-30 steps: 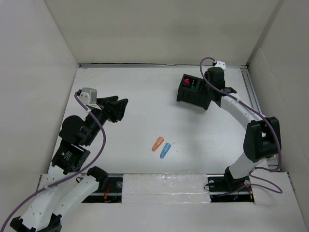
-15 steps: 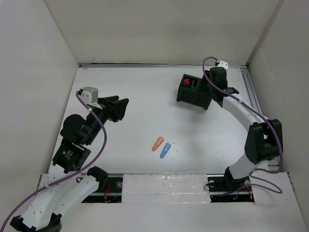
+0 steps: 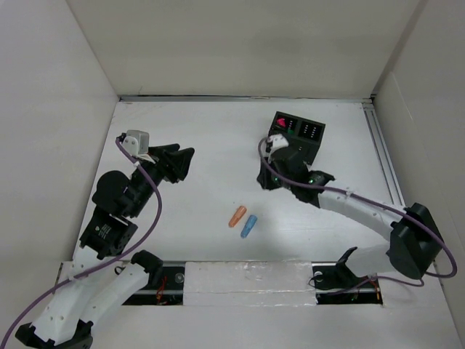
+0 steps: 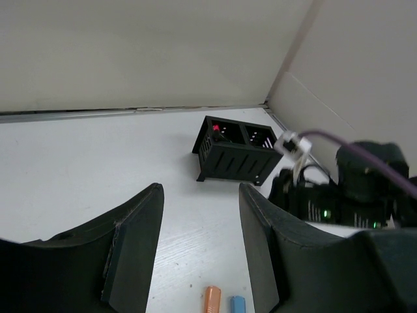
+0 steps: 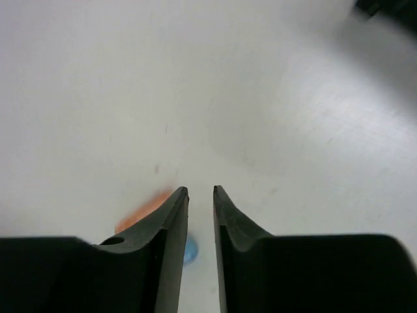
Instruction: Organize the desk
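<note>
On the matte desk (image 3: 218, 138), stubby orange cap (image 3: 237, 216), blue cap (image 3: 249, 226).

In the right wrist view, the small orange capsule (image 5: 140, 214) and the small blue capsule (image 5: 189, 250) look blurry, half hidden behind the black fingers (image 5: 163, 254).

No text, number, label or brand mark can be read in any view. The bench (image 3: 218, 138) is bare white with no print on it. The black slotted holder (image 4: 234, 156), out beyond the left fingers, shows plain slats and a bit of red.
</note>
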`<state>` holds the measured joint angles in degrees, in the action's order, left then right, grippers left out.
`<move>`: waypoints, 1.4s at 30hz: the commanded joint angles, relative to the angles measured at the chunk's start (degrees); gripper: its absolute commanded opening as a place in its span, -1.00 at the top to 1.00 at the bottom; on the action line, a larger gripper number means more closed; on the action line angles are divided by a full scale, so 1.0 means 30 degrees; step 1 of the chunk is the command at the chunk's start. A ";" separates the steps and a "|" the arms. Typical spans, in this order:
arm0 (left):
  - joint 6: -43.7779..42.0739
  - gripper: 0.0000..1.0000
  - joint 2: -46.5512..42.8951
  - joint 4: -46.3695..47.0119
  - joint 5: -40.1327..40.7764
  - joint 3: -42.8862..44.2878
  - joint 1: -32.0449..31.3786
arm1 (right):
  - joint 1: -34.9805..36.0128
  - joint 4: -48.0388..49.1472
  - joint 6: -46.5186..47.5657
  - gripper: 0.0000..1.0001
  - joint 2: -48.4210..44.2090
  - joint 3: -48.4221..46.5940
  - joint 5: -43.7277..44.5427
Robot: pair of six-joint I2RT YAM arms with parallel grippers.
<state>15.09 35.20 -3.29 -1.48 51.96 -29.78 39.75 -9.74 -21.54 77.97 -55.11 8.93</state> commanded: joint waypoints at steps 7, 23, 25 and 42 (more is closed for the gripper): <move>-0.0080 0.08 0.0044 0.0598 0.0023 -0.0183 0.0083 | 0.5117 -0.4371 -0.1520 -0.25 -0.0300 0.2462 -0.2830; -0.0109 0.08 0.0307 0.0482 0.0170 -0.0154 0.0083 | 0.5472 -0.0419 -0.2518 -0.39 0.3741 0.2346 -0.4470; -0.0109 0.08 0.0191 0.0568 0.0111 -0.0182 0.0083 | 0.5472 -0.0445 -0.2459 -0.38 0.4124 0.2054 -0.4179; -0.0197 0.08 0.0366 0.0481 0.0257 -0.0154 0.0083 | 0.7198 -0.2670 -0.3598 0.09 0.6294 0.1377 0.3582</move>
<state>15.07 36.21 -3.36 -1.02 51.75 -29.78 60.01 -13.54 -30.28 94.85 -51.40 15.05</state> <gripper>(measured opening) 0.458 0.464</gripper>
